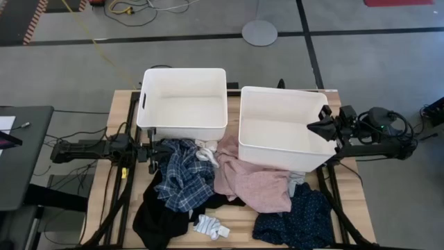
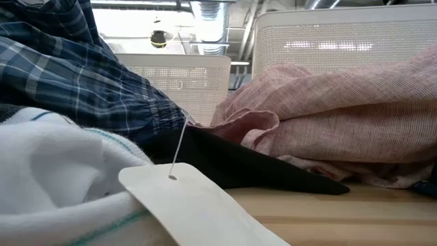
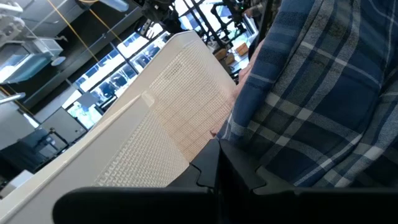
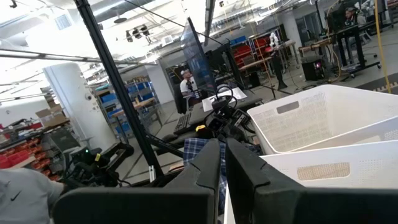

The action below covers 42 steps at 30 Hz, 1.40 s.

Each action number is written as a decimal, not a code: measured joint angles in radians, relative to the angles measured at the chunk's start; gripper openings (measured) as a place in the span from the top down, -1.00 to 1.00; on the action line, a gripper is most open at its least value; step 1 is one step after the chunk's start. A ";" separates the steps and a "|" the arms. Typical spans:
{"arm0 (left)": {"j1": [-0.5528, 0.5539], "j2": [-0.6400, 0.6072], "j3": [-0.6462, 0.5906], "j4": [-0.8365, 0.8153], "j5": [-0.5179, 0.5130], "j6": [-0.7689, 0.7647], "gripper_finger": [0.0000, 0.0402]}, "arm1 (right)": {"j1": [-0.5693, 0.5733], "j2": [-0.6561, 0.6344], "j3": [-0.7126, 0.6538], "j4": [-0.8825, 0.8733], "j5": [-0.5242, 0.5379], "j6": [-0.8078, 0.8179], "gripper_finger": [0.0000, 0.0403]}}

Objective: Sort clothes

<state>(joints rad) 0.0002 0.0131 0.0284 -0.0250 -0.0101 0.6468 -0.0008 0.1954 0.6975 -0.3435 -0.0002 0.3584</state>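
Resting my left gripper (image 1: 154, 155) clenched and empty beside the plaid shirt (image 1: 182, 171), I wait. My right gripper (image 1: 320, 128), also closed, hovers over the right bin (image 1: 277, 139).

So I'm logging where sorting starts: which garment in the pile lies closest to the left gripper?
The blue-white plaid shirt, the only checked piece. It lies right beside the left gripper at the pile's left; the pink top and navy dotted piece lie farther right.
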 joint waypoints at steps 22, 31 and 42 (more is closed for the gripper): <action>0.000 -0.001 0.000 0.186 0.119 -0.221 0.97 | 0.000 0.000 0.000 0.000 0.000 0.000 0.78; -0.001 0.000 0.000 0.444 0.449 -0.446 0.97 | 0.000 0.000 0.000 0.000 0.000 0.000 0.78; -0.001 0.000 0.074 0.805 0.477 -0.701 0.97 | 0.000 0.000 0.000 -0.001 0.000 0.000 0.78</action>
<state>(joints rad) -0.0006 0.0128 0.1025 0.7802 0.4664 -0.0539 -0.0006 0.1951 0.6975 -0.3443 -0.0002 0.3584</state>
